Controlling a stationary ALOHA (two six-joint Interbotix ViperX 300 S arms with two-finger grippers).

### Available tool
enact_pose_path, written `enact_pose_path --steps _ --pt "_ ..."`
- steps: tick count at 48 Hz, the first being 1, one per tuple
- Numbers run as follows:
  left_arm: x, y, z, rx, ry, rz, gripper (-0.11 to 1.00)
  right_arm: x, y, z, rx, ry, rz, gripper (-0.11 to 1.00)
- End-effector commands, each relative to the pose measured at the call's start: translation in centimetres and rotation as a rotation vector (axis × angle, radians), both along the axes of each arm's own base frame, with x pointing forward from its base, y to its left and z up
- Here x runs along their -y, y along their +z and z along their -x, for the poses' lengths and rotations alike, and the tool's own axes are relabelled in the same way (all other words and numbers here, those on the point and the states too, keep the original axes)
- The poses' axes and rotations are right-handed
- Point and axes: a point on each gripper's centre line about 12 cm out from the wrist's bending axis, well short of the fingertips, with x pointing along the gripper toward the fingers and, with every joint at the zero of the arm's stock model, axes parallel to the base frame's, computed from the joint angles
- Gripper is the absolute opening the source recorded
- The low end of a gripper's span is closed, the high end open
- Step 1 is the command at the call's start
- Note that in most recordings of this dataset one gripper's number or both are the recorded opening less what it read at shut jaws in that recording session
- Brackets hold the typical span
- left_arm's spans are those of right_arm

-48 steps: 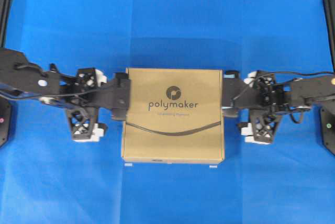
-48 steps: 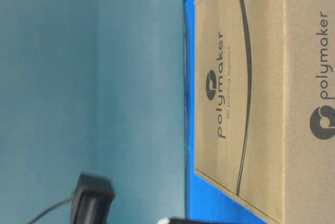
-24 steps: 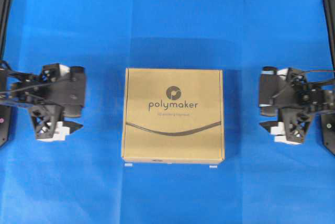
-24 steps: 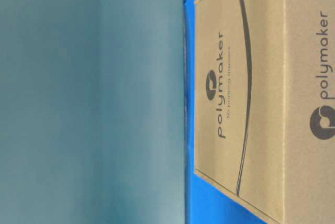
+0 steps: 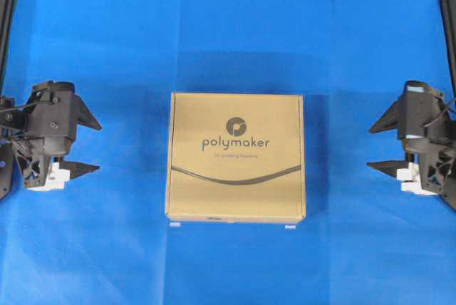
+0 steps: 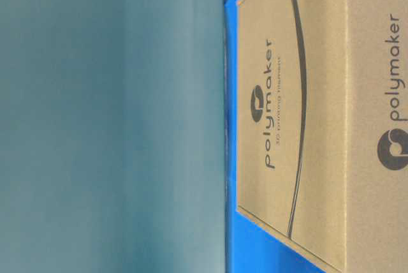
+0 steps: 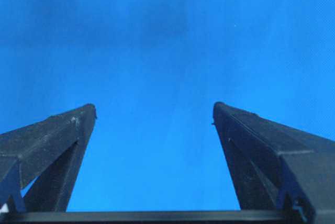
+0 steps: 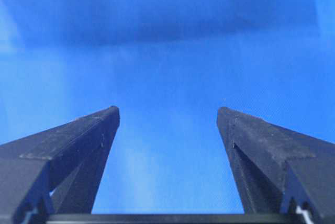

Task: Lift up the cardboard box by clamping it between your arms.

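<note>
- While the left gripper (image 5: 95,147) sits at the far left edge of the overhead view, its two pointed black fingers (image 5: 85,115) are spread wide apart with nothing between them.
- The left wrist view shows the same: two dark fingers (image 7: 57,140) parted, only the blue cloth (image 7: 157,67) in the gap.
- A small white part (image 5: 55,174) shows at the base of the lower left finger.
- The cardboard box (image 5: 236,157) lies flat on the blue cloth in the middle of the overhead view, between the two grippers and well apart from both.
- Its tan top face carries a round logo (image 5: 236,126), the word "polymaker" (image 5: 236,143) and a curved dark line (image 5: 235,175).
- In the table-level view, which is turned on its side, the box (image 6: 299,107) fills the right part of the frame, against a plain teal wall (image 6: 108,120).
- The right gripper (image 5: 372,147) sits at the far right edge of the overhead view, its fingers (image 5: 388,120) also spread wide and holding nothing.
- The right wrist view shows both fingers (image 8: 78,140) parted over bare blue cloth.
- Both grippers point inward toward the box.
</note>
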Motion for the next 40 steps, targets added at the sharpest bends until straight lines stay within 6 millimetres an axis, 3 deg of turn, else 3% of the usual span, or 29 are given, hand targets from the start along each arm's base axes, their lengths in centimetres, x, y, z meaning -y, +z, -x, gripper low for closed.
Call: enact_pose_path --steps 1,13,40 --pt "0.05 0.58 -0.37 0.031 -0.002 -0.001 0.88 0.03 0.35 -0.18 0.014 -0.008 -0.006 0.99" --pt "0.09 1.37 -0.52 0.110 -0.006 -0.006 0.88 0.02 0.46 -0.14 0.024 -0.007 -0.005 0.99" --pt "0.13 1.36 -0.51 0.116 -0.009 -0.007 0.88 0.02 0.55 -0.07 0.030 -0.007 -0.005 0.99"
